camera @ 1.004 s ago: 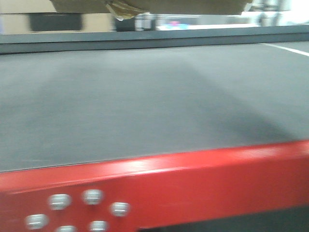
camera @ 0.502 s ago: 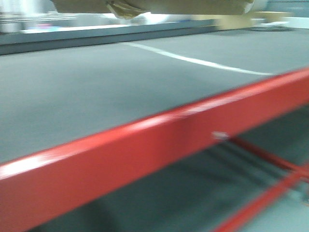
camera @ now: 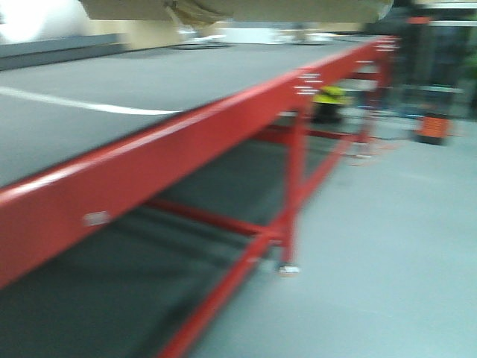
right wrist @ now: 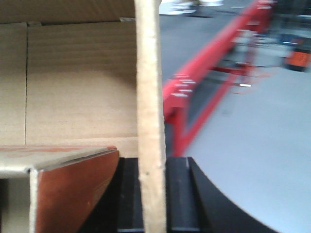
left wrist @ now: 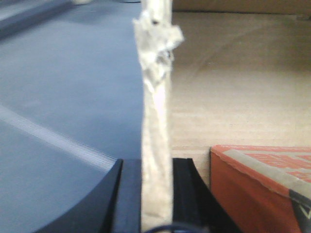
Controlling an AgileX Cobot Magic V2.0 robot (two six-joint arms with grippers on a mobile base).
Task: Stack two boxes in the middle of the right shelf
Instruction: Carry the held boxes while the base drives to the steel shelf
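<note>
Outboard of the left gripper [left wrist: 156,194], on its left, lies a dark grey tabletop [left wrist: 63,97] crossed by a pale line [left wrist: 53,141]. The gripper's two black fingers [left wrist: 127,194] are closed to a narrow gap, and the upright side wall of the cardboard box [left wrist: 156,97] fills that gap. The wall's top edge is frayed. To the right of this gripper is the inside of the box, its brown floor and far wall bare. An orange carton [left wrist: 262,189] lies in the near corner, just beside the inner finger.

In the front view the underside of the box runs along the top edge, above the tabletop and apart from it. A crumpled strip of tape [camera: 195,13] hangs from it. Below, the table's red frame [camera: 186,142] slants away to the right over a grey floor [camera: 387,246]. The view is blurred.

To the left of the right gripper [right wrist: 151,189] the same carton lies against the box floor, close to the inner finger. This gripper is likewise closed down to the thickness of the board, pinching the opposite wall of the box between its black fingers. To its right, outside the box, are the red frame and the floor.
</note>
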